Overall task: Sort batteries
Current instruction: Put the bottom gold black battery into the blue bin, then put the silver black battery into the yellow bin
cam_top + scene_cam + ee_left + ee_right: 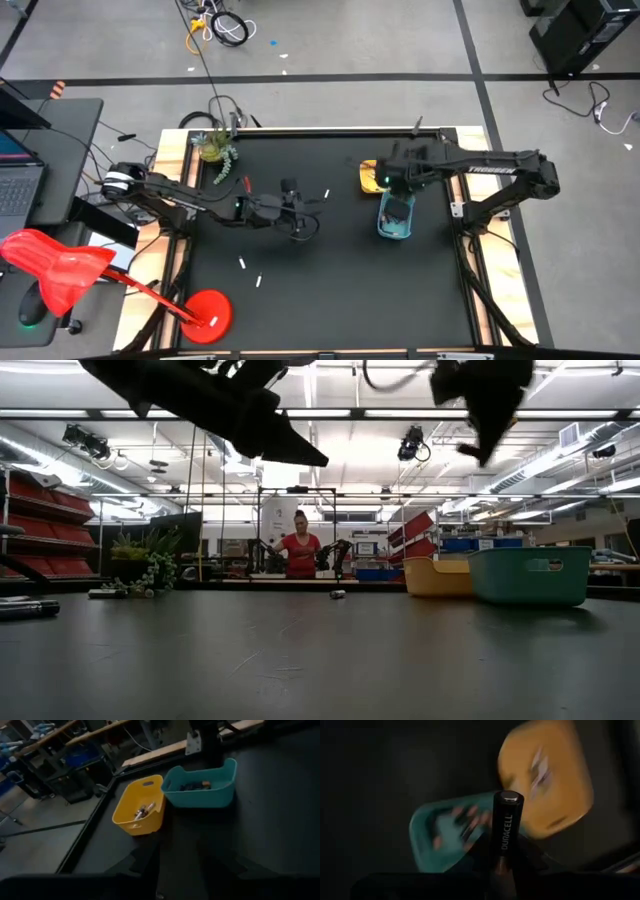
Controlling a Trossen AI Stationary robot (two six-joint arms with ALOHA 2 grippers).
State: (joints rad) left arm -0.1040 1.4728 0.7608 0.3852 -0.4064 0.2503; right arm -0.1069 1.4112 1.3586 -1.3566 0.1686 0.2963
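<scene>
Upright, battery (507, 827) between right hand (506, 865) fingers

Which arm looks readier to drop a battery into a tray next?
The right. Its gripper holds a dark battery above the teal tray, where dark ones lie. The left gripper is mid-table, away from both trays.

A black table (330, 290) with pale wooden side rails carries everything. Near its right edge, toward the far side, a yellow tray (366, 177) and a teal tray (395, 217) sit just beside each other. A small green plant (216, 147) stands at the far left corner. Pale batteries (242, 263) lie loose on the mat: two toward the near left, one (326, 194) near the middle.
</scene>
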